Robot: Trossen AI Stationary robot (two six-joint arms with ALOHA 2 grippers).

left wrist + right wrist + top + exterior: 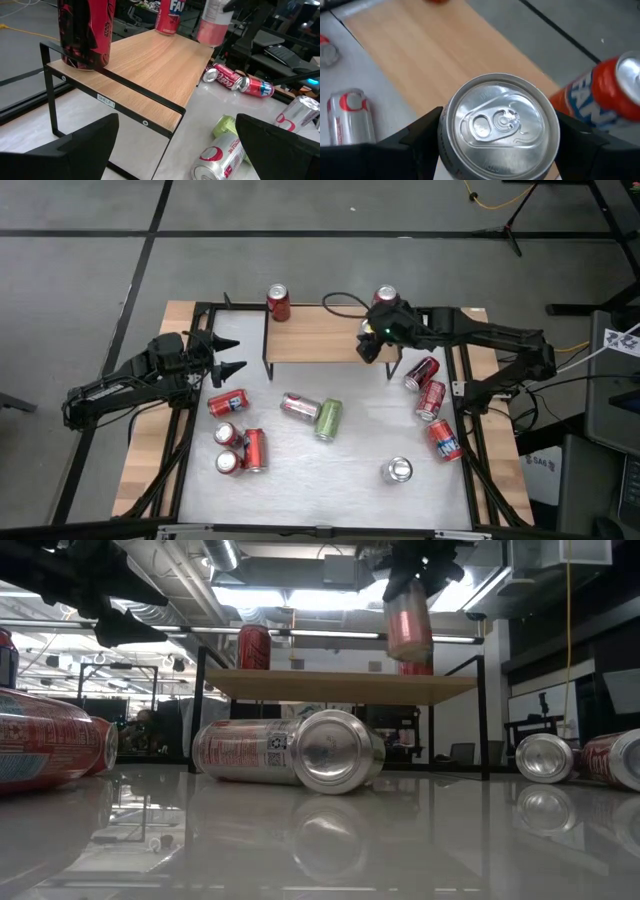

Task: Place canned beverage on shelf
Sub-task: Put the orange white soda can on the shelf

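Right fingers point(495, 145) hold pink can point(408, 625) upright between them, raised over shelf point(340, 686) right end. Left fingers point(232, 370) spread wide, empty, beside shelf's left end.

white table point(350, 455) | yellow cable point(500, 200) on floor | monitor point(540, 700) behind

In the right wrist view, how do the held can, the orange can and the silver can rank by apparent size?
1. Held can, in the right pincer: largest, being nearest the camera.
2. Orange can, partly cropped.
3. Silver can.
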